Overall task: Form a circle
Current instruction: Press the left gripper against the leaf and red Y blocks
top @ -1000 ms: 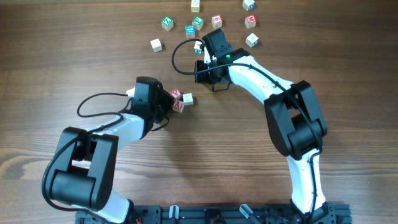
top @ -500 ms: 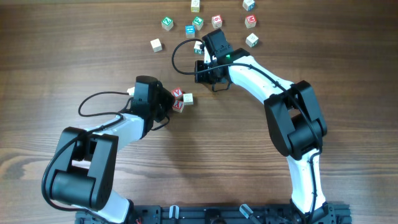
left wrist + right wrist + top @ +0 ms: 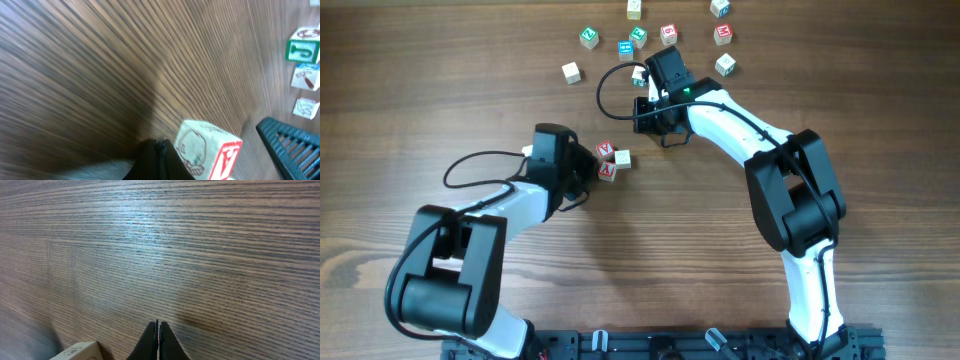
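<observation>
Brown wood grain, dark and streaked, is seen across the whole table (image 3: 410, 90) in the overhead view; the two arms, the cubes and a black rail (image 3: 670, 345) at the near edge break it. A pale glare is thrown on the boards in the right wrist view.

At the left, the left gripper (image 3: 156, 146) is held low over the wood with its jaws pressed together and nothing between them. Just beside its tip a cube printed with a red letter (image 3: 207, 150) is seen; whether it is touched cannot be told.

That cube belongs to the circle (image 3: 610, 158), a tight group of two red-printed cubes and one pale cube, laid near the table's middle, right of the left gripper.

Farther right, the right gripper (image 3: 158, 326) is likewise closed and empty, with a pale cube's corner (image 3: 77, 351) beside it. A black cable (image 3: 603, 92) is looped at its wrist.

Along the far edge, loose mixed-colour cubes (image 3: 638, 36) are scattered, well apart from the circle.
</observation>
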Controlling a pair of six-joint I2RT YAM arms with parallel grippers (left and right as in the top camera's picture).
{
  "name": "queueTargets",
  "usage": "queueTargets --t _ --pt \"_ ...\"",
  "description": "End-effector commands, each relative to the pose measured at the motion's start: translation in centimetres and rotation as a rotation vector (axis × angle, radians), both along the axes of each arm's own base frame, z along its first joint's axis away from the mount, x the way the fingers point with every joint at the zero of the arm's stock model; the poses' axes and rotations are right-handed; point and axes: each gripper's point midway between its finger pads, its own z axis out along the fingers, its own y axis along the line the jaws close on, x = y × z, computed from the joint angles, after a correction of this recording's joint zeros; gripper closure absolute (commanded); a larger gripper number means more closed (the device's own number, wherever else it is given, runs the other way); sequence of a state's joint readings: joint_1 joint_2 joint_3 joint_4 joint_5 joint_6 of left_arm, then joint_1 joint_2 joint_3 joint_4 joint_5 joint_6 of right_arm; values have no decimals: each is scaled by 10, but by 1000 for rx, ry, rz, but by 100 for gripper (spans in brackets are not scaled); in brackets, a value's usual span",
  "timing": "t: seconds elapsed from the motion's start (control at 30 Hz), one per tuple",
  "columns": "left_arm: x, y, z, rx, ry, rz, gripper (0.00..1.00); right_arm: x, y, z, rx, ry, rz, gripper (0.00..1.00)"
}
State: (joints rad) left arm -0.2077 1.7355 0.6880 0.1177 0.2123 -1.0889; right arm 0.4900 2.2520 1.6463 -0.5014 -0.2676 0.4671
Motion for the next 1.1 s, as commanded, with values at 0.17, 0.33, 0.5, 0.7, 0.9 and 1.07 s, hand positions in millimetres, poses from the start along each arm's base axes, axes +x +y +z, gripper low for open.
queueTargets --t 0.17,0.33,0.5,0.7,0.9,1.07 --pt "-49 19 -30 -25 242 -30 96 -1 -5 -10 -27 13 -13 95" --pt "-64 -3 -26 -117 284 -120 96 -1 -5 -11 -27 14 -13 95" --pt "-69 -12 -22 -172 298 -148 96 -1 -5 -11 -27 14 -13 95" --pt "-62 -11 -21 -163 268 -145 96 -1 -5 -11 -27 14 -13 95" --pt "-57 -9 -20 -149 245 -138 96 -1 -5 -11 -27 14 -13 95" --pt "-56 -7 -21 -135 243 -131 96 -1 -5 -11 -28 14 -13 96"
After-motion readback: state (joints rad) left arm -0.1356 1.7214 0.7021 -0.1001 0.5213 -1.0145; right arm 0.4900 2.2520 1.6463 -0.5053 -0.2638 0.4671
